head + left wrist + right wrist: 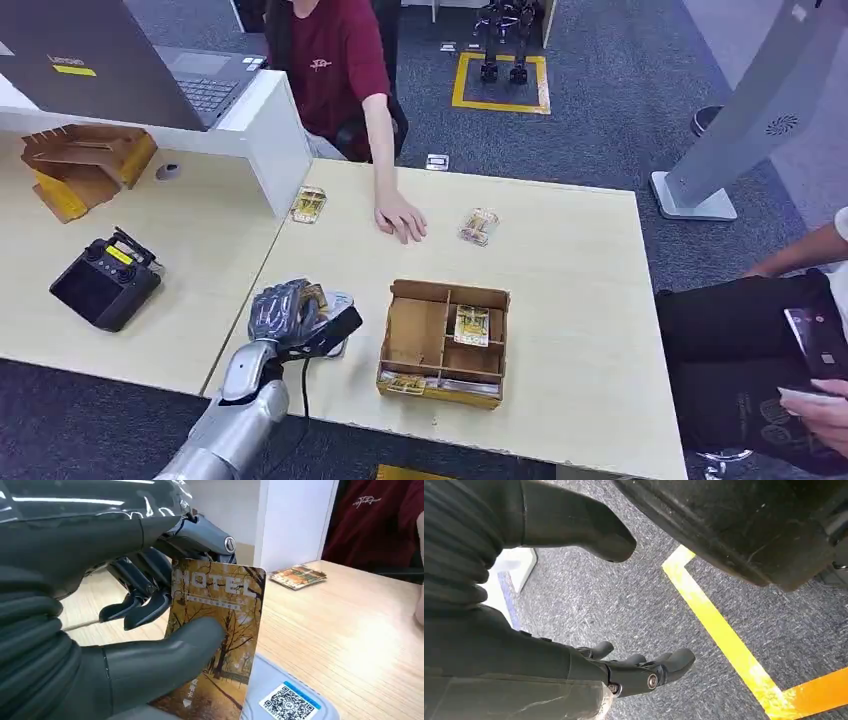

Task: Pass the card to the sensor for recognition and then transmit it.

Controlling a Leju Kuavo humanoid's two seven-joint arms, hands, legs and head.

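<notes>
Left wrist view: left robot hand [150, 630] pinches a hotel card [220, 625], thumb on its face, fingers [145, 600] behind, directly above the sensor [285, 695]. Card: thin, glossy, rigid, autumn-tree print. Sensor: smooth pale-grey plastic, rounded, QR label. Bench [560, 250]: light wood laminate. Risk: slick card sliding from the pinch, or tilted so reading fails. Right robot hand [644, 672] hangs open, holding nothing.

Card [215, 630]: "HOTEL". QR code on sensor [285, 700].
</notes>
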